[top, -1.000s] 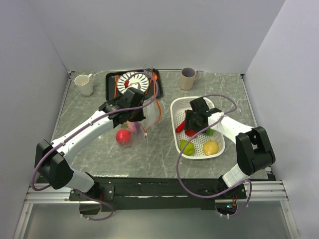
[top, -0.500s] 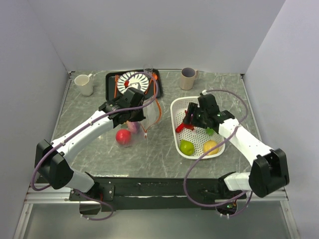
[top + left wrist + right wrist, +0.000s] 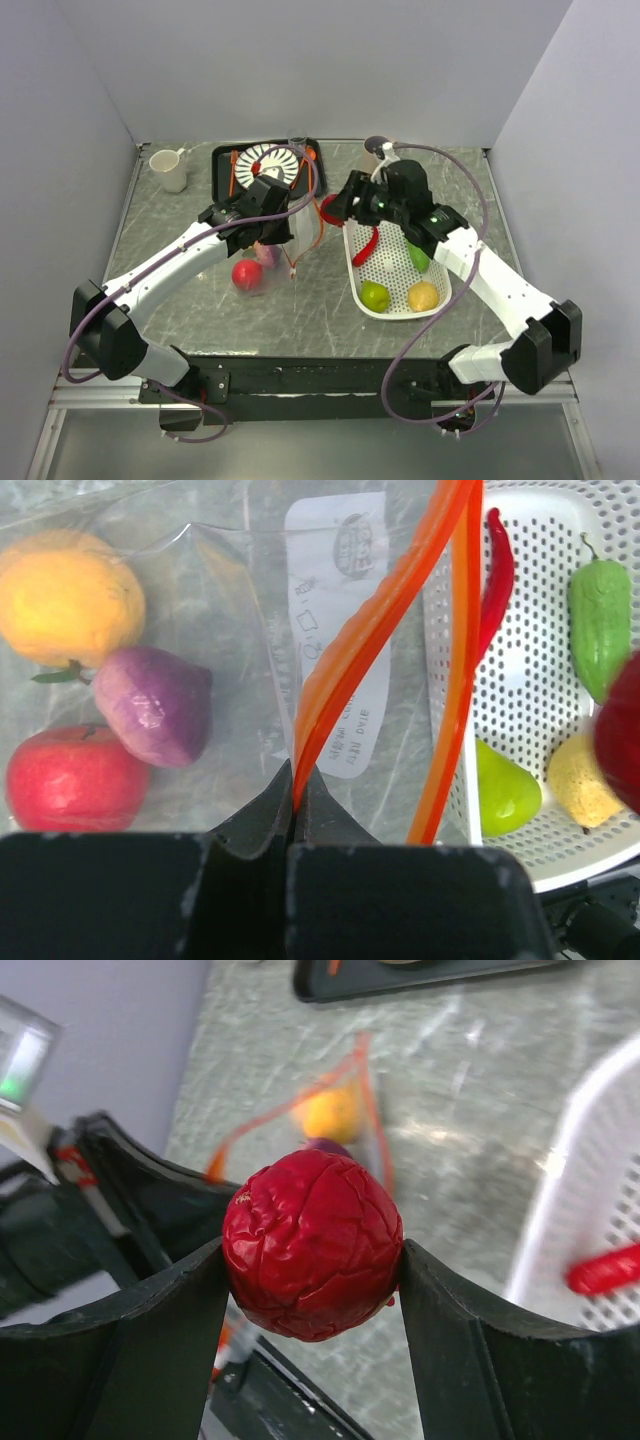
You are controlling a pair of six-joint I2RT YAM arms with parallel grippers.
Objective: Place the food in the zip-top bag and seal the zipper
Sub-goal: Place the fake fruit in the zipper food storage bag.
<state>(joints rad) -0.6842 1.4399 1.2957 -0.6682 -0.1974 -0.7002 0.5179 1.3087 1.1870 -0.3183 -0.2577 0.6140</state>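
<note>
The right gripper (image 3: 312,1295) is pinching a wrinkled dark red fruit (image 3: 312,1245) between its two black fingers (image 3: 165,1330), one pressed on each side. In the top view this gripper (image 3: 342,207) hangs off the table (image 3: 300,310), over the far left corner of the white basket (image 3: 352,272), with the red fruit (image 3: 328,208) on its left side, just beside the open mouth of the zip-top bag (image 3: 292,240).

The left gripper (image 3: 296,798) is pressed together on one strand of the orange-red zipper (image 3: 385,605). The other strand runs apart from it on the right, so the bag's mouth gapes. From above, this gripper (image 3: 275,225) sits at the far side of the bag, with the zipper (image 3: 319,215) curving along the bag's right edge.

Inside the clear zip-top bag (image 3: 250,630) lie three pieces of the food: an orange fruit (image 3: 70,595), a purple one (image 3: 155,705) touching it, and a red apple (image 3: 70,780) against the purple one. The apple (image 3: 247,274) lies nearest.

The basket (image 3: 520,680), to the right of the bag, holds a long red chilli (image 3: 497,580), a green pepper (image 3: 600,610), a lime-green fruit (image 3: 505,800) and a yellow one (image 3: 580,780) at its near end.

At the far side stand a black tray (image 3: 222,178) with a striped plate (image 3: 268,160), and a white mug (image 3: 168,170) at the far left
</note>
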